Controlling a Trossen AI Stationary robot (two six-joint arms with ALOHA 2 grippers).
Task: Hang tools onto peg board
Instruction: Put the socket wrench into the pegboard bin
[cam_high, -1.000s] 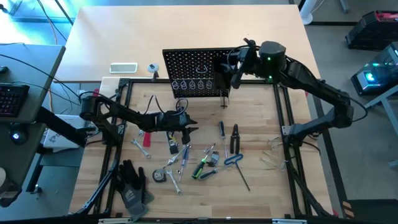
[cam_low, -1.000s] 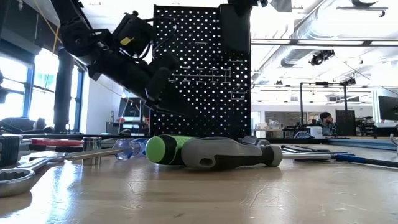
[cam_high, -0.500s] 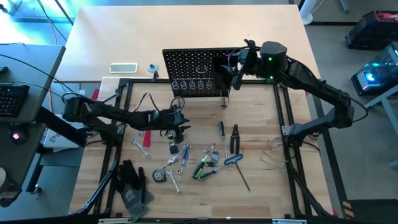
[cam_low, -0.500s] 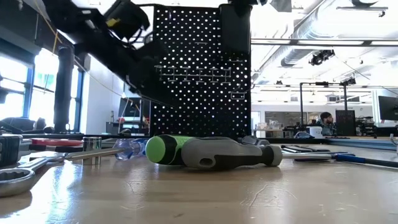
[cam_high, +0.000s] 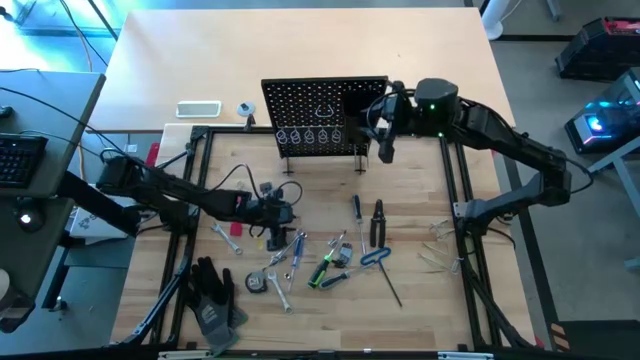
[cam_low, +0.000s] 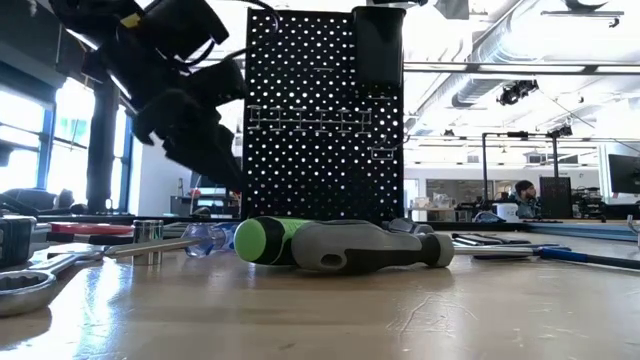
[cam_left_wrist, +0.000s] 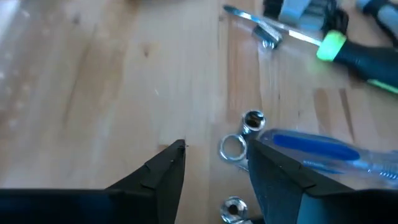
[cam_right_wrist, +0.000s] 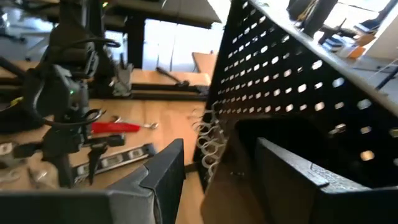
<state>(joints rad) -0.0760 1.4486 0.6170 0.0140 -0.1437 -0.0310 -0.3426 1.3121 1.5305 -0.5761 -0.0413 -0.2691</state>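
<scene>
1. The black perforated peg board (cam_high: 322, 118) stands upright at the far middle of the wooden table (cam_high: 420, 240), with a row of wire ring holders (cam_high: 310, 136) along its lower face and a black box bin (cam_high: 358, 110) toward its right.
2. No tool can be seen hanging in the rings from above, though the view is too small to be certain; the hanging appears hardly begun.
3. The tools lie scattered flat on the table nearer than the board: a green-and-black handled screwdriver (cam_high: 322, 270), a clear blue-handled screwdriver (cam_left_wrist: 323, 149), black pliers (cam_high: 378, 222), a blue-handled hex key (cam_high: 372, 257), silver wrenches (cam_high: 227, 238) and a red flat tool (cam_high: 236, 224).
4. The left gripper (cam_high: 276, 222) hovers low over the left of that scatter, fingers parted and holding nothing; the blue-handled screwdriver lies just beside one finger.
5. The right gripper (cam_high: 385, 135) sits at the board's right end by the bin, jaws partly open and empty.
6. Nearly every tool is left to lift and hang.
</scene>
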